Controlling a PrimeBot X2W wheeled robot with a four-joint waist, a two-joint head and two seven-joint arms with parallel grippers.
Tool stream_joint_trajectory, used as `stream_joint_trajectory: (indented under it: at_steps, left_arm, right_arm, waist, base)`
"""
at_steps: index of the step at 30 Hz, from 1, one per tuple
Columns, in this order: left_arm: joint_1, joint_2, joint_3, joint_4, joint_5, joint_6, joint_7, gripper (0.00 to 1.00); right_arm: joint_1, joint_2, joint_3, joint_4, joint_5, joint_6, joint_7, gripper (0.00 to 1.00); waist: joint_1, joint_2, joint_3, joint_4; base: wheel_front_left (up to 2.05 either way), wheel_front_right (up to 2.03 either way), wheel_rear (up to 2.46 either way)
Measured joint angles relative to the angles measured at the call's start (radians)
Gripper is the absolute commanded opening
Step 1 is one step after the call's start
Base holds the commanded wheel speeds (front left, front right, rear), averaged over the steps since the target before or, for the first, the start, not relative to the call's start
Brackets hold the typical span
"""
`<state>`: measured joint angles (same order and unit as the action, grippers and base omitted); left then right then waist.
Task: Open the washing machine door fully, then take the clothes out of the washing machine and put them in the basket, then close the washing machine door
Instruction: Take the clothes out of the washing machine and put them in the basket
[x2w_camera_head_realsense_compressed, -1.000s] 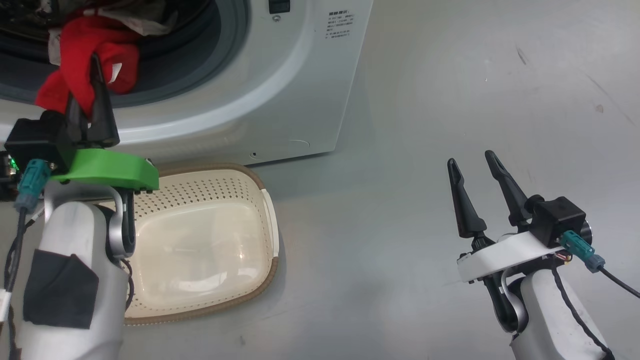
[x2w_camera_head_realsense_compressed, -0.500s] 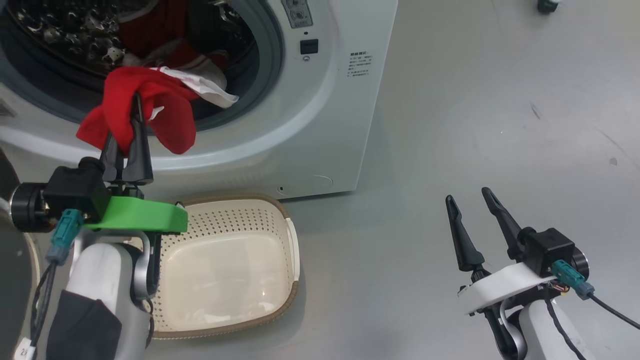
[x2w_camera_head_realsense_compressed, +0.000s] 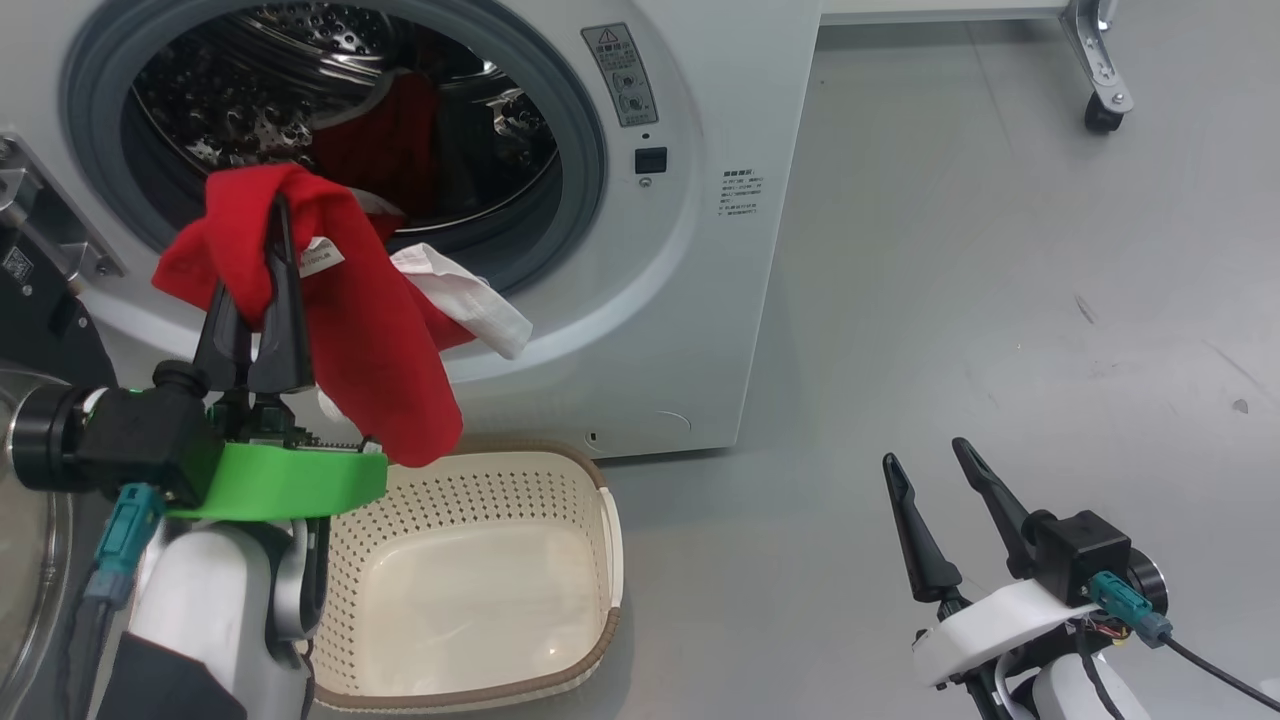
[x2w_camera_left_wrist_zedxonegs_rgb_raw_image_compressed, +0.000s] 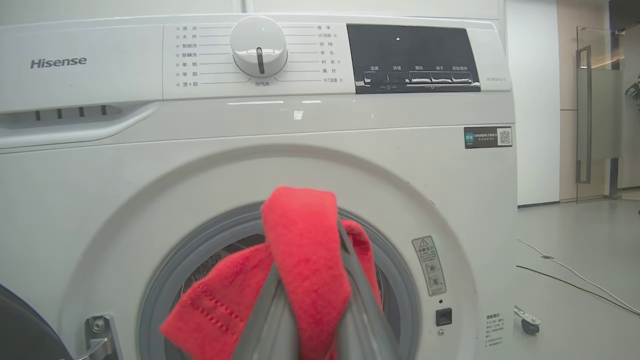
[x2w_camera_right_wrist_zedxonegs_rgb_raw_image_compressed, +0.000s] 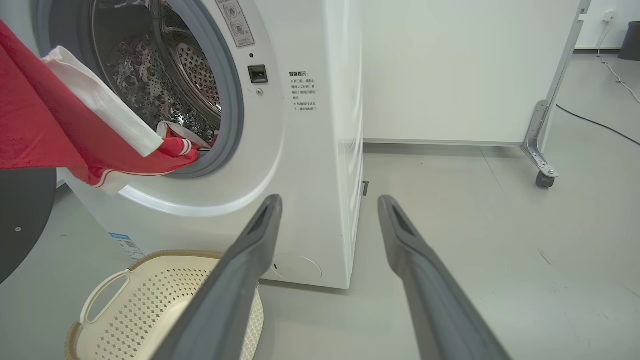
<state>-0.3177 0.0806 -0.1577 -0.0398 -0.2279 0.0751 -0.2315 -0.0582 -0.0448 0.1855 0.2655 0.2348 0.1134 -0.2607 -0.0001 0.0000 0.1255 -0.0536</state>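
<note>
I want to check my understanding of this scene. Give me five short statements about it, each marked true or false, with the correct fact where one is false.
1. The left end effector is shut on a red garment. True.
2. The basket already holds clothes. False: no garment lies in it; the red garment hangs above its rim.
3. The right end effector is open and holds nothing. True.
4. The washing machine is closed. False: its round opening is uncovered and the steel drum shows.
5. All clothes are out of the drum. False: red fabric lies inside it.
</note>
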Motion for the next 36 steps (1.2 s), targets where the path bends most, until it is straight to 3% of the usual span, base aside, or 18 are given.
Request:
stream_joint_trajectory:
  at_steps: [15, 23, 36]
  left_arm:
    - [0.152, -0.002, -0.01, -0.06, -0.011, 0.013, 0.069, 0.0]
    - [0.23, -0.014, -0.007, 0.013, -0.045, 0.024, 0.086, 0.0]
    - [0.213, -0.023, -0.007, 0.207, -0.081, 0.025, 0.108, 0.0]
  right_arm:
    - [0.019, 0.0, 0.012, -0.032, 0.0, 0.003, 0.0, 1.0]
    - [0.014, 0.0, 0.019, -0.053, 0.0, 0.003, 0.0, 1.0]
    - [-0.06, 0.0, 0.041, -0.103, 0.002, 0.008, 0.0, 1.0]
  waist:
    - [0.0, 0.0, 0.002, 0.011]
    - [0.0, 0.0, 0.049, 0.001]
    - [0.0, 0.0, 0.185, -0.032]
  base:
    - [0.0, 0.0, 0.0]
    - [0.0, 0.0, 0.0]
    - [0.0, 0.0, 0.0]
